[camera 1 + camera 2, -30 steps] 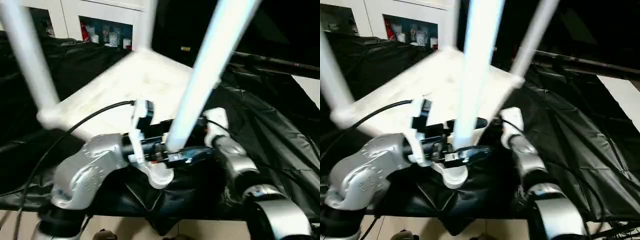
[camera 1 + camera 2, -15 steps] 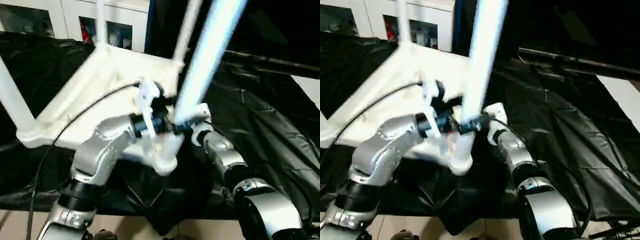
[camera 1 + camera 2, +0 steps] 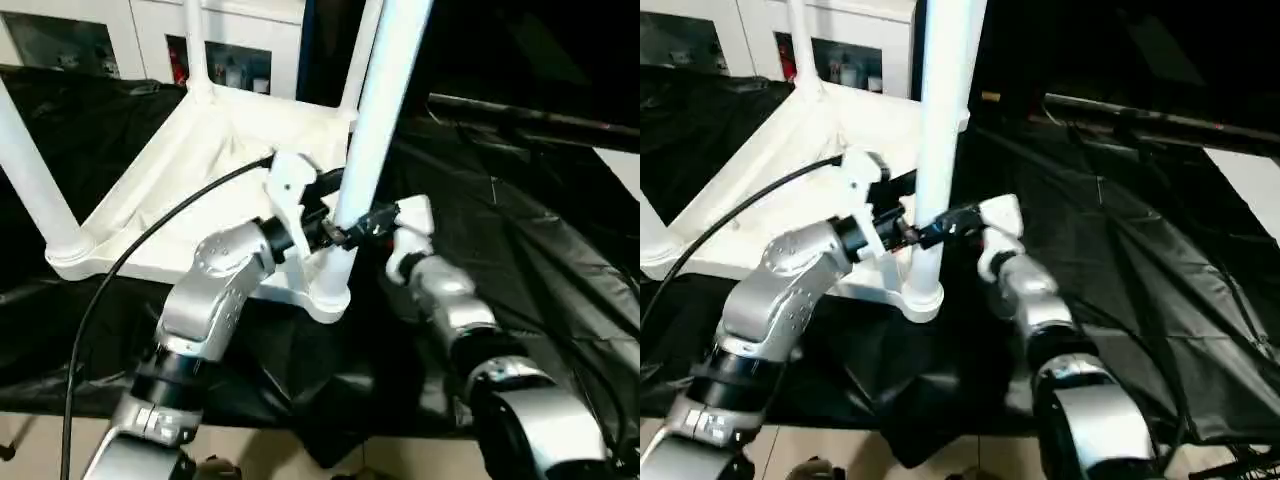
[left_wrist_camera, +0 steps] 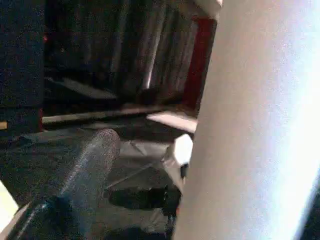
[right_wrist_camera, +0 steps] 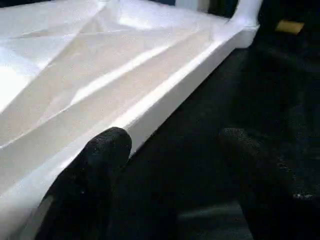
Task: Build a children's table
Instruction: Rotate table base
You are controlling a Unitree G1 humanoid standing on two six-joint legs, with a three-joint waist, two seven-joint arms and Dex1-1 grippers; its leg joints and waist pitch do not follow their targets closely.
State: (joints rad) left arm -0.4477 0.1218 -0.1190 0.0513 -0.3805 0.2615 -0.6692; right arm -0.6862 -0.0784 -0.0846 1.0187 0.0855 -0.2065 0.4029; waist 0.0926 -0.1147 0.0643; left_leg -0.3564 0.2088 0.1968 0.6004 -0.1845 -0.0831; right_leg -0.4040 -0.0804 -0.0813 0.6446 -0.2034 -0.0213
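The children's table lies upside down on the black cloth, its white tabletop (image 3: 200, 170) ribbed side up. White legs stand in its corner sockets: one at the left (image 3: 30, 170), one at the far corner (image 3: 195, 45). The near leg (image 3: 375, 110) rises almost upright from the near socket (image 3: 325, 300). My left gripper (image 3: 330, 228) is open, and this leg (image 4: 250, 125) stands against it, apart from one finger (image 4: 85, 175). My right gripper (image 3: 365, 222) is open just right of the leg. Nothing lies between its fingers (image 5: 100, 165), and the tabletop rim (image 5: 150, 100) runs past them.
Black cloth (image 3: 520, 230) covers the work surface and drops over its front edge. A dark bar (image 3: 520, 115) crosses at the back right. White cabinets (image 3: 100, 30) stand behind. A black cable (image 3: 150, 240) loops over my left forearm.
The near leg leaned to the right and now stands closer to upright. My left arm has moved with it. The whole picture has also shifted.
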